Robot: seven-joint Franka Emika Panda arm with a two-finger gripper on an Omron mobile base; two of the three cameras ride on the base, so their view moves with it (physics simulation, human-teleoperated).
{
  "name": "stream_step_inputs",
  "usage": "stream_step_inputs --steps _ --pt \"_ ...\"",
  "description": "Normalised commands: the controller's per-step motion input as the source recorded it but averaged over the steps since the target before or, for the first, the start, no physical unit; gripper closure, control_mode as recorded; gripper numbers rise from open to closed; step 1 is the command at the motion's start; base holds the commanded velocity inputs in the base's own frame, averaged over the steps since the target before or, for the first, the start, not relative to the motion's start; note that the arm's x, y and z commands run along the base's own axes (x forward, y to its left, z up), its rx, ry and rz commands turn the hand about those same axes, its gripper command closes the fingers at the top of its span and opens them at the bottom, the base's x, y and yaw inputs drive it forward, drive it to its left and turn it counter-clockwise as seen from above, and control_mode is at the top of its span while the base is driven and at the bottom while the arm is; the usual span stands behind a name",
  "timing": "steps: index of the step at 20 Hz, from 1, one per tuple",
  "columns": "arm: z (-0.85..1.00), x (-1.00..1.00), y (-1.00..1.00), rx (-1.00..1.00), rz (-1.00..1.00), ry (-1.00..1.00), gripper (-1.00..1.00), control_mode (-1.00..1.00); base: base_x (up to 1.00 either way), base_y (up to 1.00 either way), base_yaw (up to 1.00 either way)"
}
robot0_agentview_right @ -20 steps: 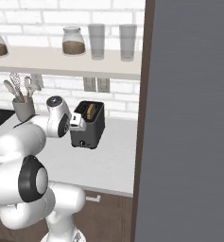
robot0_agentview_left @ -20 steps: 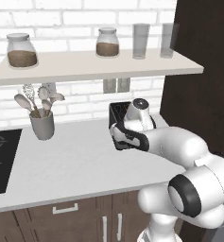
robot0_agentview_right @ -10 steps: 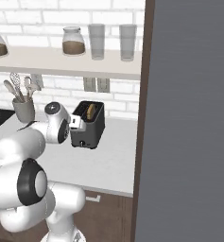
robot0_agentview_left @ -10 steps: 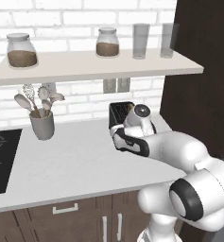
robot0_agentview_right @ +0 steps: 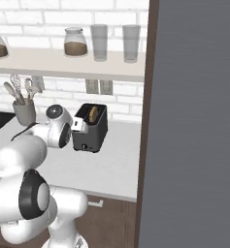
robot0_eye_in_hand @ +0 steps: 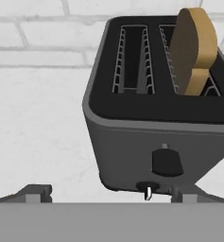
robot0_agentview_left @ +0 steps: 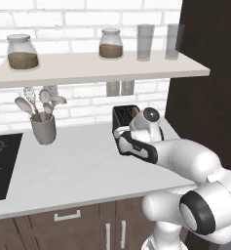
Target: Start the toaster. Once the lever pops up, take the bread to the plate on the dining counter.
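Here the gripper (robot0_eye_in_hand: 111, 191) is standing fully open just before the toaster (robot0_eye_in_hand: 156, 118), with the bread (robot0_eye_in_hand: 193, 49) sitting upright in its right slot above the lever (robot0_eye_in_hand: 167, 162).

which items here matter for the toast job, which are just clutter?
Job: toaster; lever; bread standing in one slot; open end effector facing the toaster.
Clutter: utensil cup; two jars; two glasses; hob.

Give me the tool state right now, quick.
Tool: open, holding nothing, in front of the toaster above the lever.
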Motion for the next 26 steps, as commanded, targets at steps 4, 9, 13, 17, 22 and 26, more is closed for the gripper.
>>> stream_step_inputs --steps 4,9,13,17,22,26 --pt "0.12 0.05 0.0 0.05 0.0 0.06 -1.0 -1.0 0.0 0.0 0.0" --pt "-0.06 0.11 0.0 0.01 0.0 0.07 -1.0 -1.0 0.0 0.0 0.0" --pt "-0.21 0.14 0.0 0.0 0.0 0.02 -1.0 -1.0 0.0 0.0 0.0" --pt "-0.36 0.04 0.0 0.0 0.0 0.0 -1.0 -1.0 0.0 0.0 0.0" --pt "-0.53 0.0 0.0 0.0 0.0 -0.03 -1.0 -1.0 0.0 0.0 0.0" --pt "-0.47 0.0 0.0 0.0 0.0 -0.08 -1.0 -1.0 0.0 0.0 0.0"
